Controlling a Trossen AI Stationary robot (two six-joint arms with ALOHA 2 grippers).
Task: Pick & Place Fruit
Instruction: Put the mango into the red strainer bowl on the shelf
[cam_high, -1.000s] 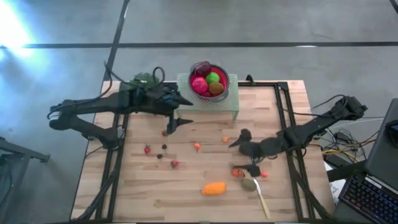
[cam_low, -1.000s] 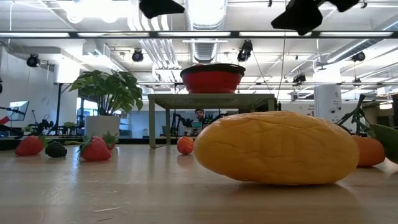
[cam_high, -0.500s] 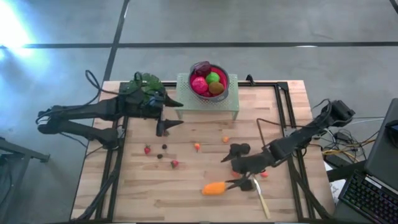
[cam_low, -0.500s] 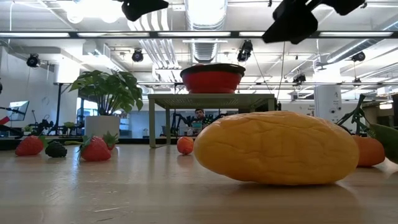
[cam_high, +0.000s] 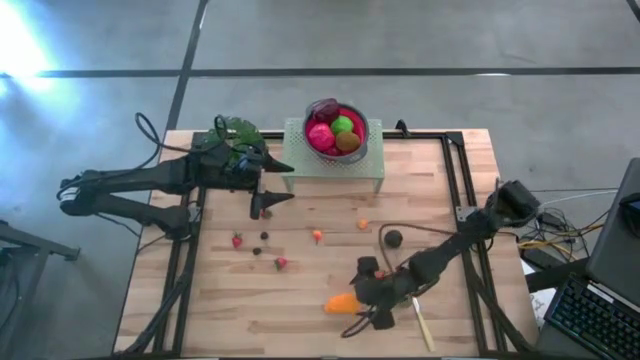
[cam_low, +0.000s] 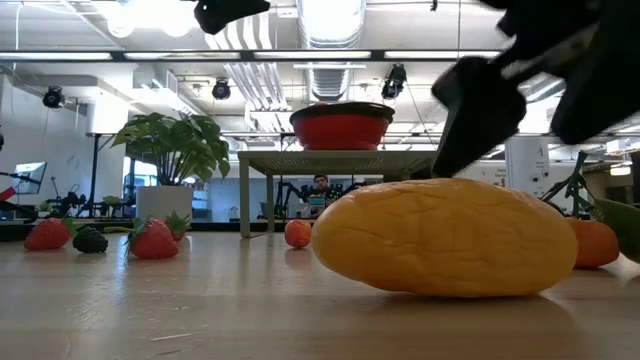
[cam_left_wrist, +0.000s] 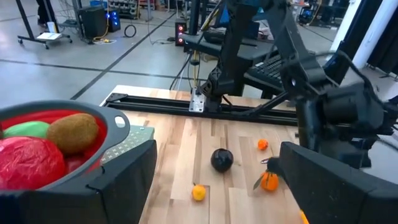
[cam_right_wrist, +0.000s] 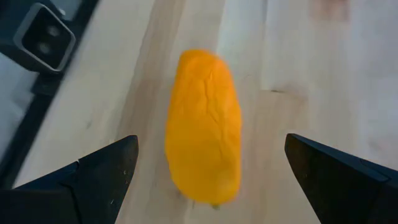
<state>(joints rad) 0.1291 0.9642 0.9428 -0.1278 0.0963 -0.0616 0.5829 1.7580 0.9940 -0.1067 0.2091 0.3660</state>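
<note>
With the right gripper (cam_right_wrist: 205, 180) poised over the wrinkled orange oval fruit (cam_right_wrist: 204, 127), its fingers (cam_right_wrist: 102, 171) spread wide and empty on either side, I judge the main risk to be a glancing closure. The oval lies free on the pale wooden worktop (cam_high: 300, 300) near its front edge; if I descend off-centre, one finger could nudge the rounded skin and roll it toward the slim pale utensil (cam_high: 421, 322) or off the edge. The left gripper (cam_high: 268, 203) waits released near the grey-rimmed red bowl of fruit (cam_high: 336, 130), well apart, so collision seems unlikely.
</note>
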